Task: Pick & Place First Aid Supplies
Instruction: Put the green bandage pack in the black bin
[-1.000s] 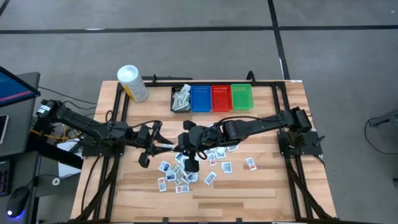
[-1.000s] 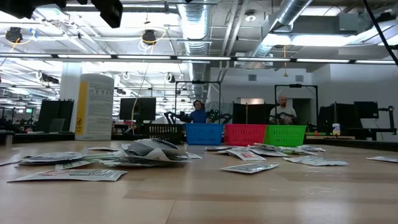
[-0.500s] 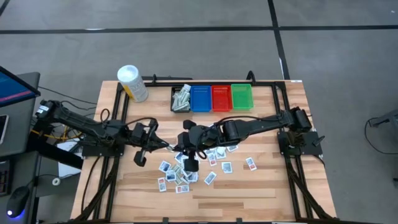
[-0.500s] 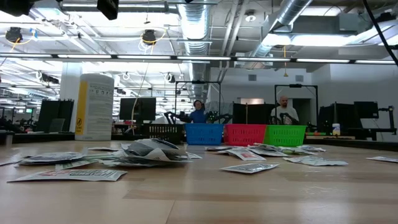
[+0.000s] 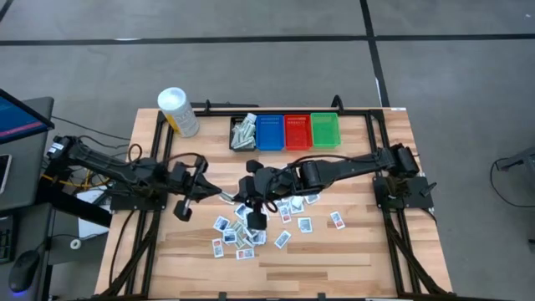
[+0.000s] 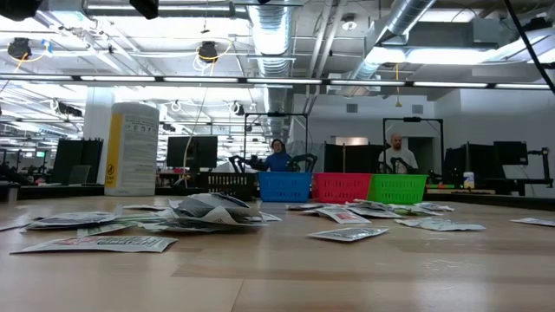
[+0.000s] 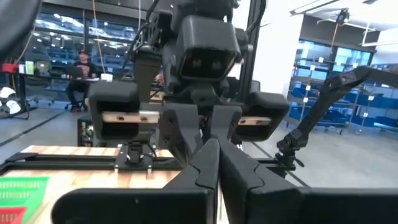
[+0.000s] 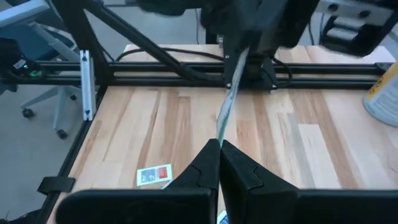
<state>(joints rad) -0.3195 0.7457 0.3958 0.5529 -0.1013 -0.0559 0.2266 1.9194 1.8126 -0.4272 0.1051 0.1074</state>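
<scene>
Many first aid supplies packets lie loose on the wooden table, seen in the low view as a flat heap. One pale packet hangs in the air between my two grippers and shows white from above. My left gripper is shut on its left end. My right gripper is shut on its right end. The two grippers face each other above the table's middle. My left gripper pinches the packet's far end between its two fingers, coming about level from the table's left. The packet is clear of the table. My right gripper pinches the packet's near end between its two fingertips, coming from the table's right and slanting down. The packet shows edge-on and runs straight from these fingers to the other gripper.
At the far edge stand a black bin with several packets in it, a blue bin, a red bin and a green bin. A white tub stands at the far left corner. People sit in the room beyond.
My left gripper has shut on the packet's end and drawn back a little toward the table's left edge, rising slightly. My right gripper has kept still and shut.
</scene>
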